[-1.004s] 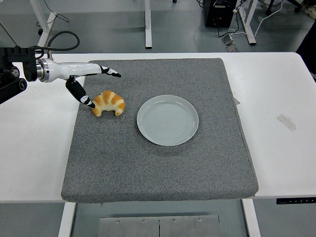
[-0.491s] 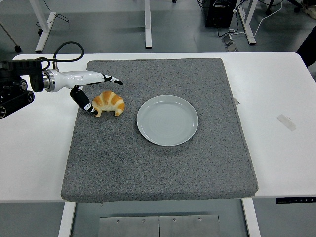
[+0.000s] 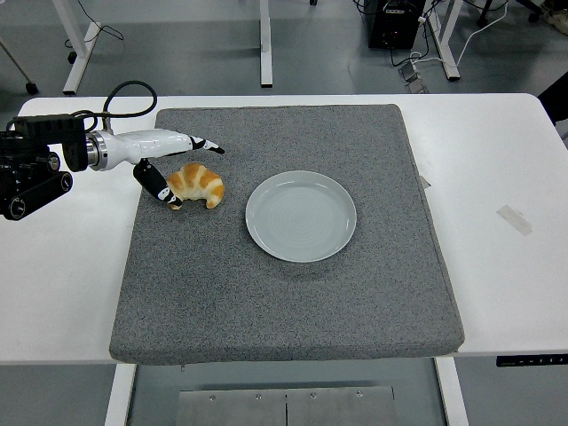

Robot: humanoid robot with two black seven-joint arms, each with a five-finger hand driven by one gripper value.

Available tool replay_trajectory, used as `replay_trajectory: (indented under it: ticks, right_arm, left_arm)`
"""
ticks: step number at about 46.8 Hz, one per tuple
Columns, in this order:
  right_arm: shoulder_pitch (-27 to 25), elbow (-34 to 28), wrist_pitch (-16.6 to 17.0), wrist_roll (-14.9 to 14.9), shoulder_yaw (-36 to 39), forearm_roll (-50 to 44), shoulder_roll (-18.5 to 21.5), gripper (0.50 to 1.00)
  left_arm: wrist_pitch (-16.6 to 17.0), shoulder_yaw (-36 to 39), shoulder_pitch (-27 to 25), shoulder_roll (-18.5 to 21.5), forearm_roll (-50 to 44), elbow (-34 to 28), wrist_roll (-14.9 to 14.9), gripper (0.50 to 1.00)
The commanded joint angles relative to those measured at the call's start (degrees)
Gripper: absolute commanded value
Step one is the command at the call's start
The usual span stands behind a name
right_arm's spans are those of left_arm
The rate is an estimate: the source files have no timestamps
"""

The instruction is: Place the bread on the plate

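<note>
A golden croissant [image 3: 198,185] lies on the grey mat [image 3: 293,302], left of the empty pale plate [image 3: 301,216]. My left hand [image 3: 182,169] reaches in from the left edge and brackets the croissant: the long fingers [image 3: 206,145] stretch just behind it, and the thumb [image 3: 160,187] touches its left end. The hand is spread and does not grip the bread. The right arm is out of view.
The mat covers most of the white table [image 3: 497,160]. A piece of tape [image 3: 515,219] lies on the table at the right. A black cable [image 3: 124,89] loops behind my left forearm. Table legs and a dark box stand on the floor beyond.
My left hand has moved right and a little down, closing in on the croissant; the thumb now touches its left end. The croissant and plate have not moved.
</note>
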Motion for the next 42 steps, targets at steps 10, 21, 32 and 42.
replay_trajectory:
  ticks: [10, 21, 32, 42]
  right_arm:
    - [-0.01, 0.00, 0.00, 0.00, 0.00, 0.00, 0.00, 1.000]
    - [-0.01, 0.00, 0.00, 0.00, 0.00, 0.00, 0.00, 1.000]
    - [-0.01, 0.00, 0.00, 0.00, 0.00, 0.00, 0.00, 1.000]
    - [-0.01, 0.00, 0.00, 0.00, 0.00, 0.00, 0.00, 1.000]
  left_arm:
    - [0.54, 0.08, 0.75, -1.19, 0.10, 1.00, 0.08, 0.968]
    - [2.03, 1.48, 1.63, -2.07, 0.10, 1.88, 0.08, 0.966]
    - [3.44, 3.16, 1.72, -2.07, 0.10, 1.88, 0.08, 0.930]
    - [3.53, 3.16, 1.63, -2.07, 0.37, 1.88, 0.08, 0.830]
